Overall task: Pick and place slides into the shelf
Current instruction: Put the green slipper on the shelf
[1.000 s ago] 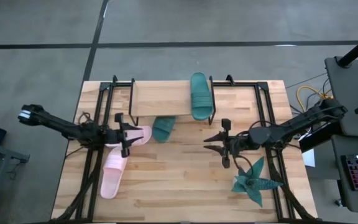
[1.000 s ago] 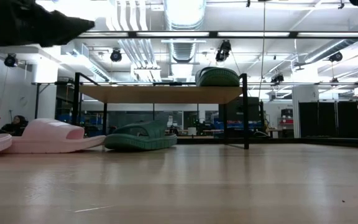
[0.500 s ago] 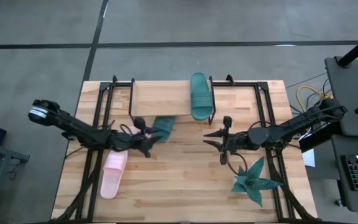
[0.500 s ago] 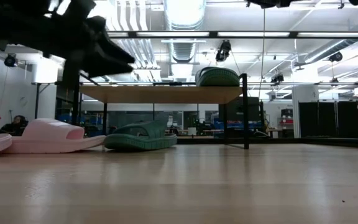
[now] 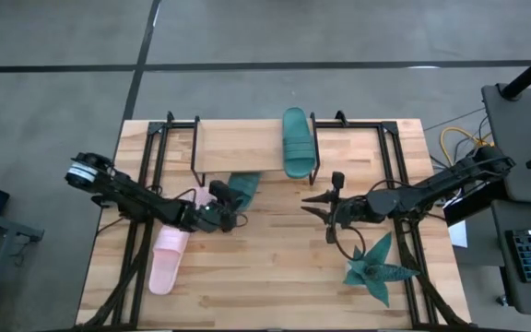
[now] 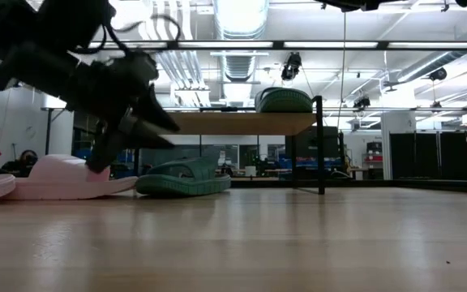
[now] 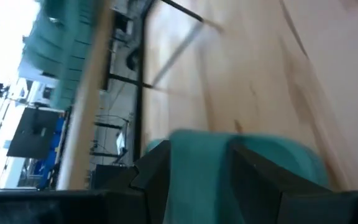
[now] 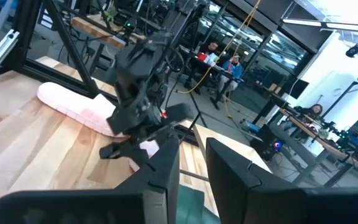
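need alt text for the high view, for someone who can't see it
Overhead view of a wooden table: the left hand reaches a teal slide by the shelf, which carries another teal slide. A pink slide lies near the left arm; the right hand hovers near a spiky teal plant.

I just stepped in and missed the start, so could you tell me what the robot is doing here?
It is putting slides on the small shelf. One green slide already lies on top. The left gripper is reaching toward the other green slide, which lies on the table partly under the shelf; it holds nothing yet. Two pink slides wait on the table. The right gripper hovers empty near the spiky plant.
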